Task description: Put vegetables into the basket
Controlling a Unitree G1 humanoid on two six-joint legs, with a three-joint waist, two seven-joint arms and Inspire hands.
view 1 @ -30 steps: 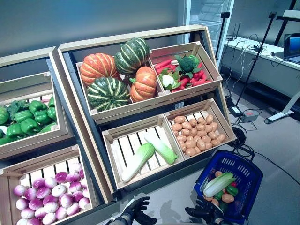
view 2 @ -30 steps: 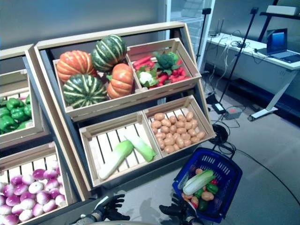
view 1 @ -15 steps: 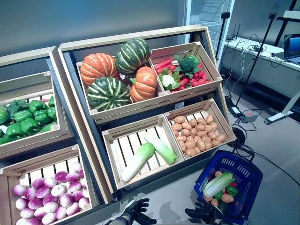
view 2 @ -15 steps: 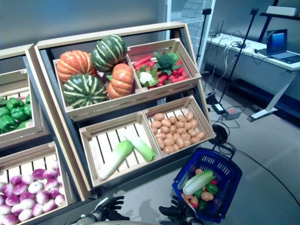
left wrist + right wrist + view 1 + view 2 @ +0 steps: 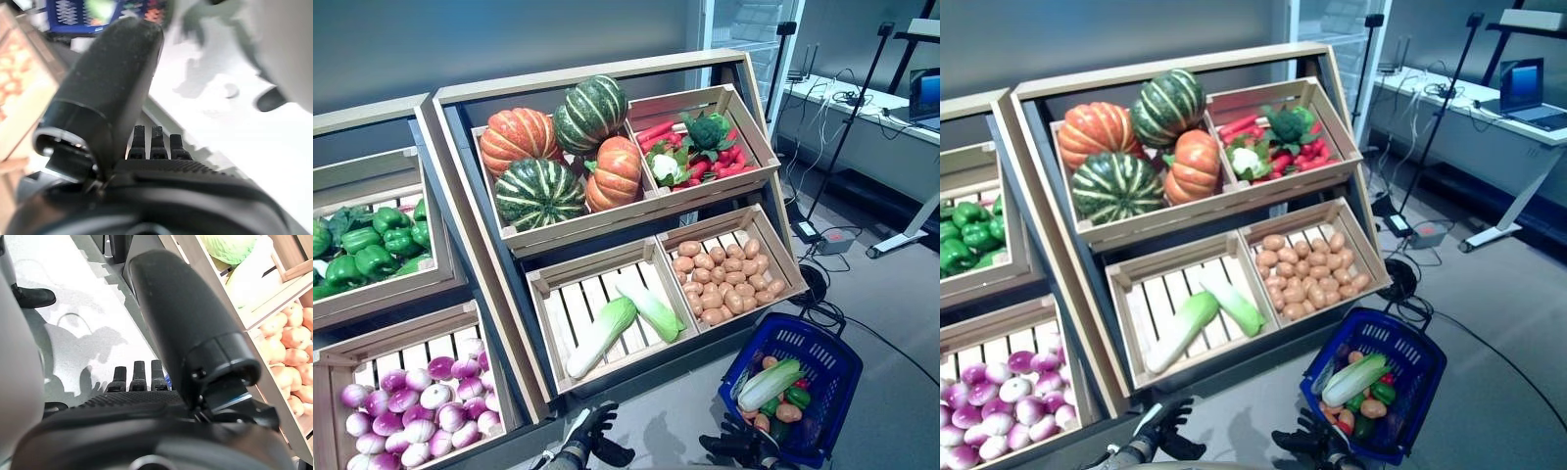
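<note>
The blue basket [image 5: 834, 377] stands on the floor at the lower right, in front of the wooden stand [image 5: 607, 88]. In it lie a long pale green cabbage [image 5: 769, 384], a green pepper [image 5: 798, 398] and small orange and red vegetables [image 5: 788, 414]. My right hand [image 5: 739, 448] is low at the basket's near left rim, open and empty; its straight fingers [image 5: 139, 374] show in the right wrist view. My left hand [image 5: 587, 433] is low in front of the stand's bottom edge, open and empty, with its fingers [image 5: 157, 144] straight over the floor.
The tiered wooden stand carries slanted crates [image 5: 607, 313] of vegetables, with a second stand [image 5: 382, 255] at the left. A desk [image 5: 862, 117], tripod poles [image 5: 842, 127] and floor cables [image 5: 822, 284] lie at the right behind the basket.
My left hand has moved a little toward the stand. The right hand and the basket have stayed where they were.
</note>
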